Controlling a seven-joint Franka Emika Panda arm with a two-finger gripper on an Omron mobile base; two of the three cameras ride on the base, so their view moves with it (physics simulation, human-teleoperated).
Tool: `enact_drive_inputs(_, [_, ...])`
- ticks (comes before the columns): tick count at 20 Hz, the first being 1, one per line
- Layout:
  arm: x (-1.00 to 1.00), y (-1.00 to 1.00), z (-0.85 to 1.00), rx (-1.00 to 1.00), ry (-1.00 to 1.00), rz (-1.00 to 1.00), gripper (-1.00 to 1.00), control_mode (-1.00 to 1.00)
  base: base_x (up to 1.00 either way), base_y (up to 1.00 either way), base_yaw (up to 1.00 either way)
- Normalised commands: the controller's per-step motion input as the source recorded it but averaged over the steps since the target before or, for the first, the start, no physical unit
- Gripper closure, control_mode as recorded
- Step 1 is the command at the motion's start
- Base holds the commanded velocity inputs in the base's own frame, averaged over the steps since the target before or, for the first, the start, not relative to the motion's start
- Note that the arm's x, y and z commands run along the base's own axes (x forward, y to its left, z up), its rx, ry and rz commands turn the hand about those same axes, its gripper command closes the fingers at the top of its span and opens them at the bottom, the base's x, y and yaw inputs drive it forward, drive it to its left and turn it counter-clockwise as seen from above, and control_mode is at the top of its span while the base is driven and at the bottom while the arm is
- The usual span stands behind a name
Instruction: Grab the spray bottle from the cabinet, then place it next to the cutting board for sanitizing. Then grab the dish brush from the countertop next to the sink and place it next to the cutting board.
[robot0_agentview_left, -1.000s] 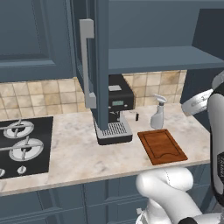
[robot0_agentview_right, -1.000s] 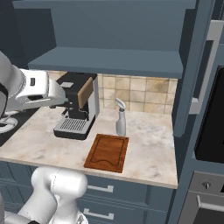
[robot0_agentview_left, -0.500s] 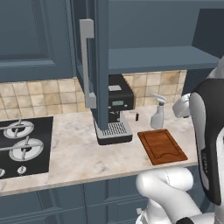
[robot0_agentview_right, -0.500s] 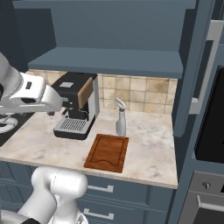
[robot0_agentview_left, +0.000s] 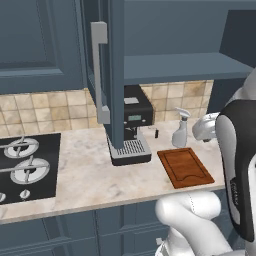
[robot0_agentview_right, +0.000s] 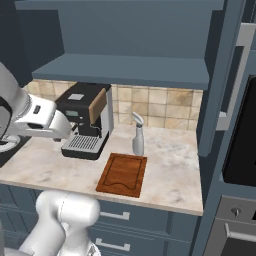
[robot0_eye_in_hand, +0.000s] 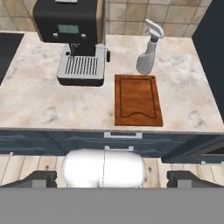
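Observation:
The spray bottle (robot0_agentview_left: 180, 131) (robot0_agentview_right: 138, 136) (robot0_eye_in_hand: 148, 49) stands upright on the beige countertop (robot0_agentview_left: 90, 175), just behind the far edge of the cutting board (robot0_agentview_left: 185, 167) (robot0_agentview_right: 122, 174) (robot0_eye_in_hand: 137, 99). Above them the cabinet (robot0_agentview_left: 185, 67) (robot0_agentview_right: 125, 70) is open, its door swung out with the bar handle (robot0_agentview_left: 101, 75) facing forward. My gripper (robot0_eye_in_hand: 114, 178) is open and holds nothing; its fingertips (robot0_eye_in_hand: 41, 177) sit far apart. It hangs high and back from the counter's front edge, looking down on board and bottle. The dish brush and the sink are out of view.
A black coffee machine (robot0_agentview_left: 131, 125) (robot0_agentview_right: 85, 122) (robot0_eye_in_hand: 74, 35) stands left of the board. A black hob (robot0_agentview_left: 25, 165) lies at the counter's left end. A tall dark unit with an oven (robot0_agentview_right: 240, 145) closes the right end.
My arm has drawn back toward the base and sunk a little, and it now covers more of the left base view. Bottle, board and cabinet door have not moved.

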Motion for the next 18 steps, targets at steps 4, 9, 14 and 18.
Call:
enact_drive_inputs(4, [0.00, 0.00, 0.00, 0.00, 0.00, 0.00, -1.00, 1.00, -0.81, 0.00, 0.00])
enact_drive_inputs(9, [0.00, 0.00, 0.00, 0.00, 0.00, 0.00, -1.00, 1.00, -1.00, -0.04, -0.01])
enact_drive_inputs(14, [0.00, 0.00, 0.00, 0.00, 0.00, 0.00, -1.00, 1.00, -1.00, -0.03, -0.01])
enact_drive_inputs(18, [0.00, 0.00, 0.00, 0.00, 0.00, 0.00, -1.00, 1.00, -0.98, 0.12, -0.01])
